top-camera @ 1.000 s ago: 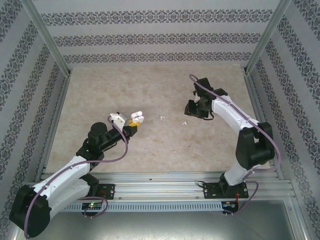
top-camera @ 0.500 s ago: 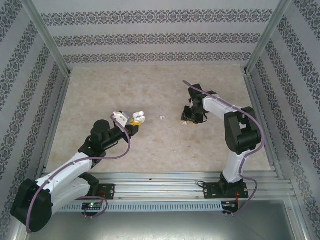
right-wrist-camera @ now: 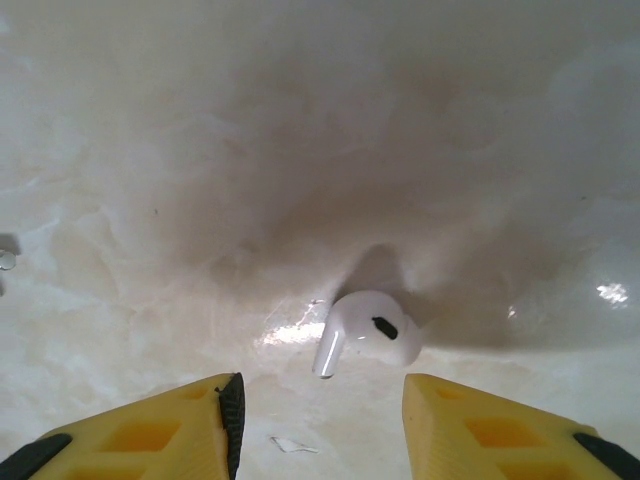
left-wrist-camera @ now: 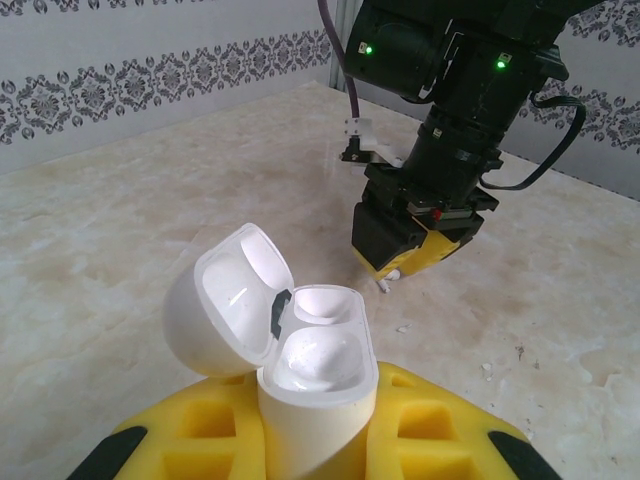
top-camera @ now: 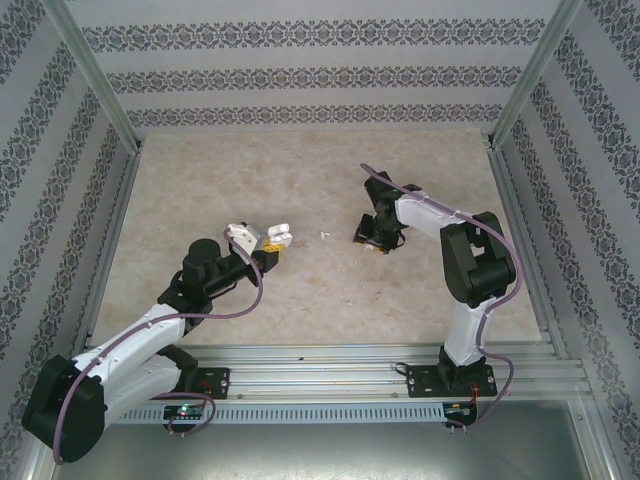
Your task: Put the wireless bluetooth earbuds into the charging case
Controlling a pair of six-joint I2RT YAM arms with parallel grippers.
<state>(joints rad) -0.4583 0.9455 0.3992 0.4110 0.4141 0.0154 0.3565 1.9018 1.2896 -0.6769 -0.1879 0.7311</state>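
My left gripper point(top-camera: 268, 248) is shut on the glossy white charging case point(left-wrist-camera: 318, 372), holding it upright between the yellow fingers point(left-wrist-camera: 440, 430). The case lid point(left-wrist-camera: 228, 300) is swung open to the left and the two wells face up. The case point(top-camera: 277, 236) also shows left of centre in the top view. One white earbud point(right-wrist-camera: 368, 329) lies on the marble, stem pointing down-left, just ahead of my right gripper point(right-wrist-camera: 322, 425), whose jaws stand open on either side of it without touching. The right gripper point(top-camera: 369, 238) points down at the table.
A small white bit point(top-camera: 323, 236) lies on the marble table point(top-camera: 300, 180) between the two grippers. Tiny white scraps point(left-wrist-camera: 487, 370) dot the surface near the right gripper. Patterned walls and metal rails point(top-camera: 110, 230) enclose the table.
The right arm has swung left and down over the earbud, and its jaws have widened. The left gripper keeps its hold on the case, shifted slightly.
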